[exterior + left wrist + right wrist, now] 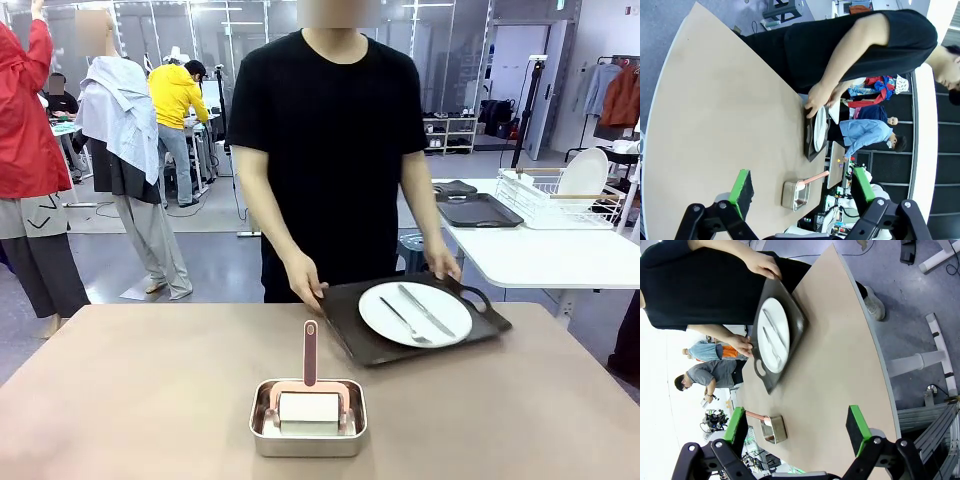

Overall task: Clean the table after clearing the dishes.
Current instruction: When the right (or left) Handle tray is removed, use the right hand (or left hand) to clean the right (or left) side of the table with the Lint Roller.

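Standing at the far side of the table (150, 400), a person (330, 150) in a black T-shirt holds a dark tray (345, 322) by its two ends, one hand (305, 282) on the end toward the robot's left and the other hand (440, 265) at the handle on the end toward the robot's right. The tray is at the far edge of the table, a little right of the middle and turned at an angle to the edge. I cannot tell if it rests on the top or is lifted a little. On the tray lies a round white plate (450, 308), and on the plate a fork (400, 318) and a knife (425, 310) lie side by side. Near the robot's edge, about in the middle, stands a small steel pan (265, 435) with a roller (310, 405) in it, whose pink handle points to the person. The pan and the tray are apart. Behind, on the right, a white table (540, 255) carries a second dark tray (480, 210) and a white rack (555, 205) with a plate standing in it. The left gripper (800, 185) has its fingers wide apart with nothing between them, well away from the pan and the tray. The right gripper (796, 415) is the same, wide and empty, over the table.
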`<move>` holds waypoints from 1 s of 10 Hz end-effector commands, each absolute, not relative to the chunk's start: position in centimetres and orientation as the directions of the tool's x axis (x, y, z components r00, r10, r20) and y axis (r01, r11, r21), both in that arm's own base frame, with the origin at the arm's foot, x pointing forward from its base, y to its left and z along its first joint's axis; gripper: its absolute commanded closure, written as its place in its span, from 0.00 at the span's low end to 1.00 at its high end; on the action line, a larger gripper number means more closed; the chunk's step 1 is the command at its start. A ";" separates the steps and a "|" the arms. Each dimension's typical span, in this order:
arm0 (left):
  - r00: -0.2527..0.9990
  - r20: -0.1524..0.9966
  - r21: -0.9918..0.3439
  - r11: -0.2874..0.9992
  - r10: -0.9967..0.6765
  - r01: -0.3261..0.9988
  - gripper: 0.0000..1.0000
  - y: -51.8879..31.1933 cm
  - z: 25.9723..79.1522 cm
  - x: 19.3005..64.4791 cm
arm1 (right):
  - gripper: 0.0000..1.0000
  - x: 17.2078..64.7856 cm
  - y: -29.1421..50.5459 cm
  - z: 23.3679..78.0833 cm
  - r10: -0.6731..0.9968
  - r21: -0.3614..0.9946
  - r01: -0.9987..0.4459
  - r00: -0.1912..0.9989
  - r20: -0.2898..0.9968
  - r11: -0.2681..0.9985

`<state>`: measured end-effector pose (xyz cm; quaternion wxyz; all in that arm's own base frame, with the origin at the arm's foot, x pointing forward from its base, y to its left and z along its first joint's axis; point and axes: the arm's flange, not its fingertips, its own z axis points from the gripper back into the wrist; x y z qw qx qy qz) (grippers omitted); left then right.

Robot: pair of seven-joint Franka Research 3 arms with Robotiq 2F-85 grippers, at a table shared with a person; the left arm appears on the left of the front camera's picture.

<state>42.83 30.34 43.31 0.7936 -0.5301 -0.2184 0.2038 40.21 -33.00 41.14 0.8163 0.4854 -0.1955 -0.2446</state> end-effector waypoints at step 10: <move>0.830 0.128 -0.932 0.352 0.543 -0.086 0.00 30.8 43.5 42.6 | 0.00 54.1 2.8 58.3 0.370 0.473 -0.526 0.845 0.386 0.707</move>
